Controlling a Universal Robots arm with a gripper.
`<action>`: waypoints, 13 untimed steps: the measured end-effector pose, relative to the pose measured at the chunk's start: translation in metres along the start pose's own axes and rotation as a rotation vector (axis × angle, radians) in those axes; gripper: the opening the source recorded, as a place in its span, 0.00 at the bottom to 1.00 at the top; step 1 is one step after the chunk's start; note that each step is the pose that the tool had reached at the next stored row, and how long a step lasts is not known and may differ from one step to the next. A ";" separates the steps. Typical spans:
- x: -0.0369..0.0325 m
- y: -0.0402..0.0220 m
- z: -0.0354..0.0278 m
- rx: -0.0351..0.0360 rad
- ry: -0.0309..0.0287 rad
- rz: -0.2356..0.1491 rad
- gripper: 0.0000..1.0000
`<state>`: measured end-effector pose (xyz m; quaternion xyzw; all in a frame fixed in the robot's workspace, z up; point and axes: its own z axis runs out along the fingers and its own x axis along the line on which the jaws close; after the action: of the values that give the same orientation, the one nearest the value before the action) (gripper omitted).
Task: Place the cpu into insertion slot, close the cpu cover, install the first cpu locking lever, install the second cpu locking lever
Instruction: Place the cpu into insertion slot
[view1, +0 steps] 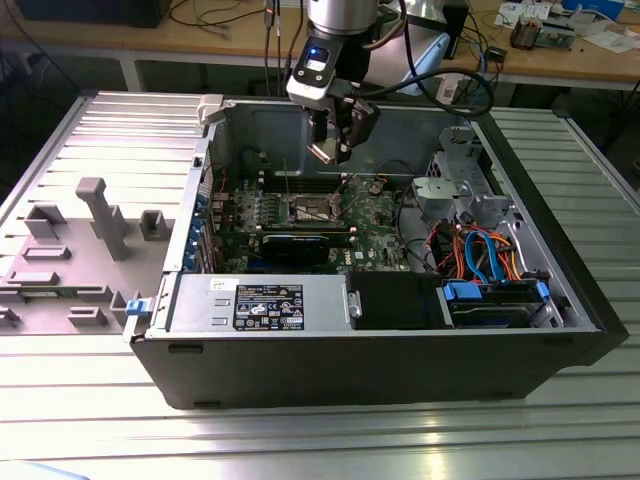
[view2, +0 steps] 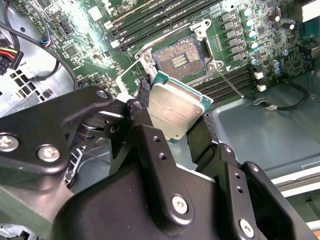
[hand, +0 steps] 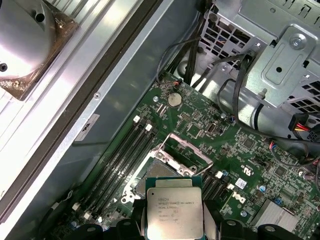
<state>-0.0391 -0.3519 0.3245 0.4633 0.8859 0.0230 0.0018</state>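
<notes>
One arm reaches down from the upper middle of the exterior view into an open computer case (view1: 350, 365) that lies on its side on the ribbed metal worktop (view1: 300, 440). Its tool (view1: 330, 152) is closed on the cpu (view2: 175, 107): in the second wrist view a black finger (view2: 145, 97) presses on one edge of the chip and a second one presses on the opposite edge. The silvery top of the cpu faces the camera in both wrist views, and its green rim shows around it.

The cpu is in the air, well above the green motherboard (view1: 375, 215) and not touching it. The insertion slot (view2: 180, 60) lies under it on the board, a little toward the lower left in the exterior view. The slot is uncovered and its brownish contact field is visible. The cpu cover (view2: 131, 67) seems to stand tilted up at one side of the slot. A thin metal lever (view2: 230, 84) sticks out from a corner of the slot, beside the long memory slots (view2: 150, 20).

Near the front wall of the case sits a grey-labelled power supply box (view1: 260, 305), and a black graphics card (view1: 295, 245) lies between it and the slot. At the exterior view's left, a grey plastic fixture (view1: 105, 215) stands on the worktop.
</notes>
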 end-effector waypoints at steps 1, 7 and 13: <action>0.0000 0.0000 0.0000 0.0000 0.0000 0.002 0.55; 0.0000 -0.0001 0.0002 -0.0002 -0.0006 0.014 0.55; 0.0000 -0.0001 0.0005 -0.0006 -0.0015 0.037 0.55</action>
<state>-0.0392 -0.3519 0.3239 0.4795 0.8773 0.0229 0.0022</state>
